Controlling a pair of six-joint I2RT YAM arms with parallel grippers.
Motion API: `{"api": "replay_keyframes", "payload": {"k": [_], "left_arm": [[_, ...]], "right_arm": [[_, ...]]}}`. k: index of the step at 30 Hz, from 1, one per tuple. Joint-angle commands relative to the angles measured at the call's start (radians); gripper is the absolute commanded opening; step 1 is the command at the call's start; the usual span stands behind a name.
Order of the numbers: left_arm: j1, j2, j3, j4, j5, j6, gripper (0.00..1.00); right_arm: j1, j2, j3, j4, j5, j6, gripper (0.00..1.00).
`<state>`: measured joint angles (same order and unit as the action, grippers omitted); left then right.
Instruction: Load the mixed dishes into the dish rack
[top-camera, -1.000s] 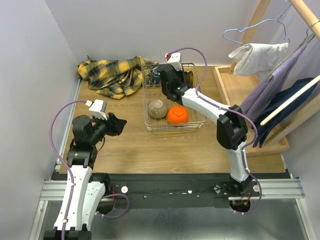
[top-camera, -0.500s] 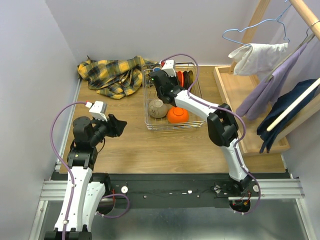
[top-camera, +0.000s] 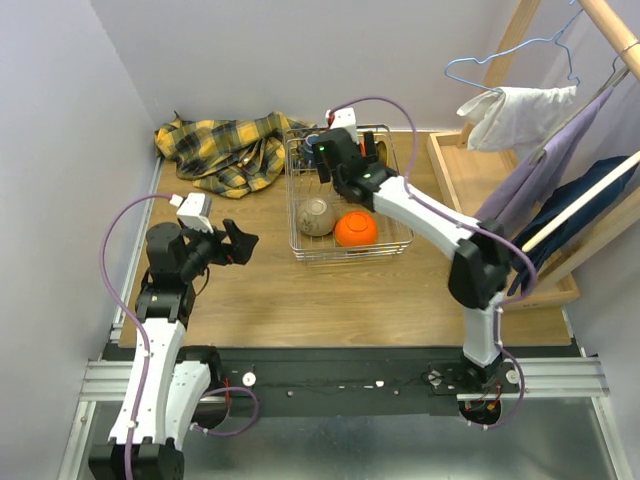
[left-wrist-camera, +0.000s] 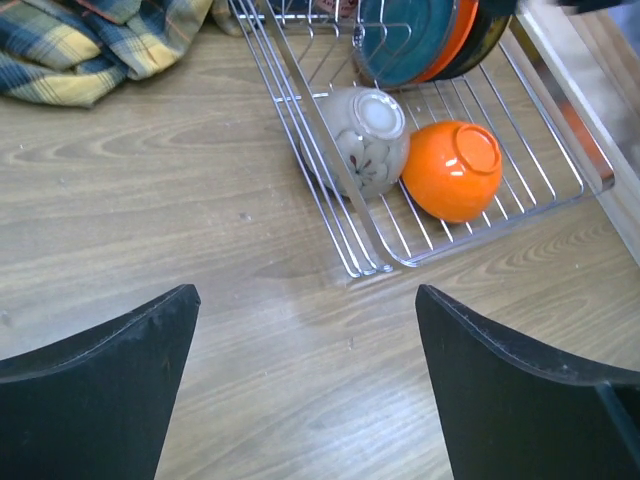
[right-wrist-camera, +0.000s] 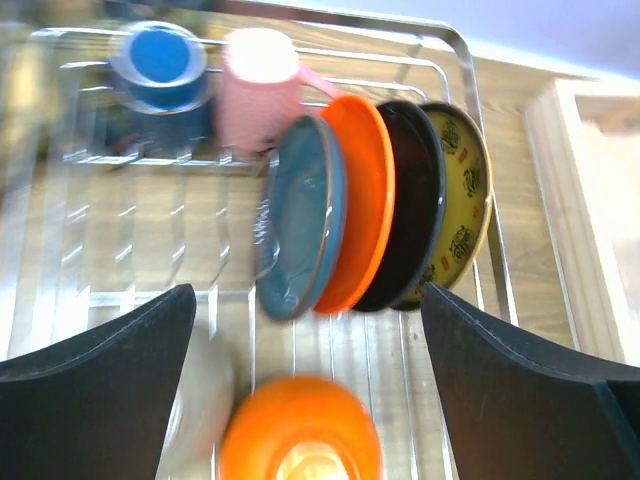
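Plates (right-wrist-camera: 370, 210), 4 of them, stand on edge side by side in the dish rack (left-wrist-camera: 365, 262), straight under our right claw (right-wrist-camera: 307, 292), which is spread and empty. Our left claw (left-wrist-camera: 305, 290), spread too, hangs over the tabletop (left-wrist-camera: 150, 200), farther off. Since the earlier frame the right claw has opened and its arm has swung right.
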<state>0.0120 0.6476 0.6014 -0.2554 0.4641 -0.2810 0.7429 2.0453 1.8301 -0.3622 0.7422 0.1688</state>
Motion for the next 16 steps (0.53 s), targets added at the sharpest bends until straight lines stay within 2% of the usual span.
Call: {"api": "replay_keyframes", "payload": {"k": [1, 4, 6, 11, 16], "left_arm": [[0.005, 0.078, 0.086, 0.07, -0.002, 0.037, 0.99], [0.005, 0.138, 0.135, 0.062, -0.024, 0.107, 0.99], [0.005, 0.17, 0.173, 0.035, -0.053, 0.141, 0.99], [0.005, 0.299, 0.282, -0.062, -0.212, 0.264, 0.99], [0.006, 0.374, 0.333, -0.096, -0.281, 0.359, 0.99]], "right_arm": [[0.007, -0.18, -0.072, -0.113, -0.352, -0.153, 1.0], [0.007, -0.238, -0.129, -0.23, -0.232, -0.147, 1.0], [0.007, -0.336, -0.263, -0.193, -0.155, -0.198, 1.0], [0.007, -0.545, -0.442, -0.172, -0.147, -0.215, 1.0], [0.007, -0.736, -0.606, -0.166, -0.199, -0.245, 1.0]]}}
